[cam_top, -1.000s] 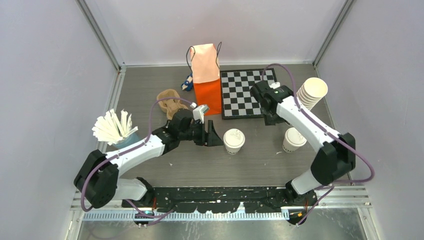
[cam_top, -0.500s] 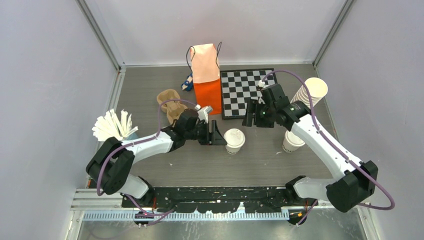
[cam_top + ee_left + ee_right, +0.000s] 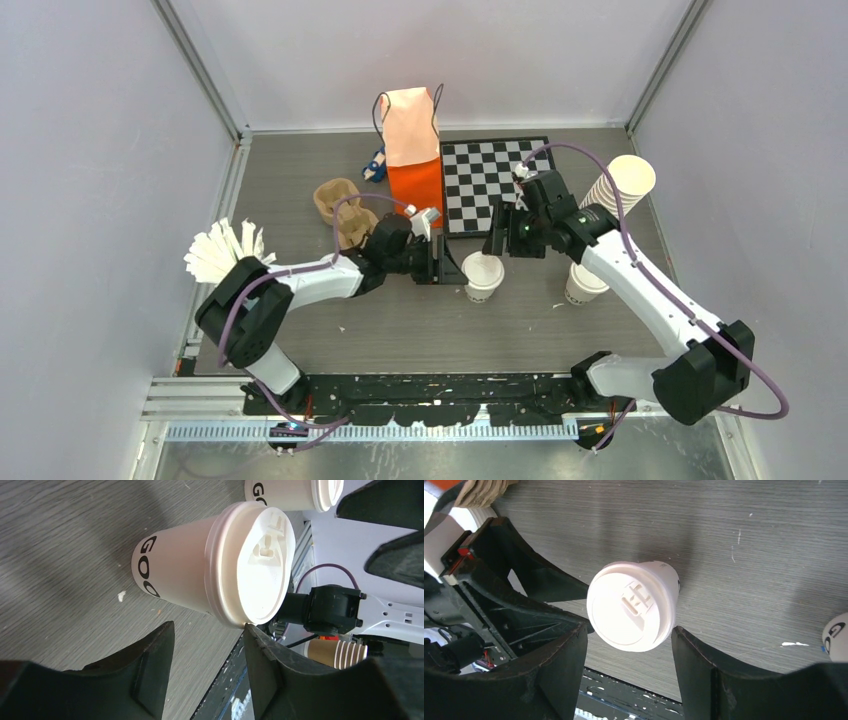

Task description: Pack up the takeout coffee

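The takeout coffee (image 3: 483, 277), a small white paper cup with a white sip lid, stands on the grey table in front of the orange paper bag (image 3: 412, 150). My left gripper (image 3: 447, 264) is open and level with the cup's left side. In the left wrist view the cup (image 3: 190, 575) lies just past the gripper (image 3: 207, 630), and one fingertip (image 3: 252, 632) touches the lid rim. My right gripper (image 3: 500, 238) hangs open over the cup from behind. In the right wrist view the lid (image 3: 631, 607) sits between the tips of the gripper (image 3: 629, 635).
A second lidded cup (image 3: 583, 283) stands to the right. A tall stack of lidless cups (image 3: 622, 185) leans at the far right beside a checkerboard (image 3: 490, 185). A brown cup carrier (image 3: 340, 205) and a holder of white stirrers (image 3: 225, 255) are on the left.
My right arm swung from the checkerboard to over the coffee. My left gripper slid right up to the cup, which shifted slightly right.
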`<state>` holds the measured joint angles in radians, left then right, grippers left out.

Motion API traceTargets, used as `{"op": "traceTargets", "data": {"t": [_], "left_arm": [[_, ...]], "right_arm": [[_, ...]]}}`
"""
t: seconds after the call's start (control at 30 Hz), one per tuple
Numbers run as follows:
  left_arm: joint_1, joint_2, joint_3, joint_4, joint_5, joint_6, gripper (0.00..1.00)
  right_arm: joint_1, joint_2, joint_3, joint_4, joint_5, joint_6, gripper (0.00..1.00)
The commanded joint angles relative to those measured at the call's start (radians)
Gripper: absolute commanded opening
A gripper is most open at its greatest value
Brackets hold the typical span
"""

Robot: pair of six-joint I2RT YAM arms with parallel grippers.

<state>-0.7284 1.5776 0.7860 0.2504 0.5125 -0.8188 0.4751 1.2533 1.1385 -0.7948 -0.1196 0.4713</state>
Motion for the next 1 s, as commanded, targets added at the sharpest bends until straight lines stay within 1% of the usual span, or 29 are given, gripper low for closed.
{"op": "traceTargets", "data": {"t": [0.0,0.1,0.33,0.53,0.57,0.8,0.97], "left_arm": [[-0.027,0.055,0.058,0.06,-0.014,-0.006,0.53],[-0.042,0.096,0.091,0.073,-0.01,-0.011,0.51],[-0.066,0.199,0.157,0.159,-0.014,-0.023,0.5],[-0.069,0.308,0.197,0.291,0.014,-0.038,0.49],[-0.071,0.324,0.209,0.307,0.017,-0.043,0.49],[-0.081,0.388,0.27,0.329,0.026,-0.042,0.48],[-0.082,0.362,0.264,0.312,0.016,-0.022,0.5]], "right_arm": [[0.003,-0.09,0.03,-0.029,0.057,-0.019,0.67],[0.003,-0.135,0.042,-0.031,0.077,-0.029,0.66],[0.003,-0.22,0.067,-0.044,0.114,-0.047,0.66],[0.002,-0.241,0.087,-0.072,0.117,-0.064,0.67],[0.003,-0.244,0.088,-0.073,0.142,-0.067,0.67],[0.003,-0.26,0.085,-0.072,0.175,-0.071,0.69],[0.002,-0.259,0.083,-0.066,0.179,-0.071,0.7]]}}
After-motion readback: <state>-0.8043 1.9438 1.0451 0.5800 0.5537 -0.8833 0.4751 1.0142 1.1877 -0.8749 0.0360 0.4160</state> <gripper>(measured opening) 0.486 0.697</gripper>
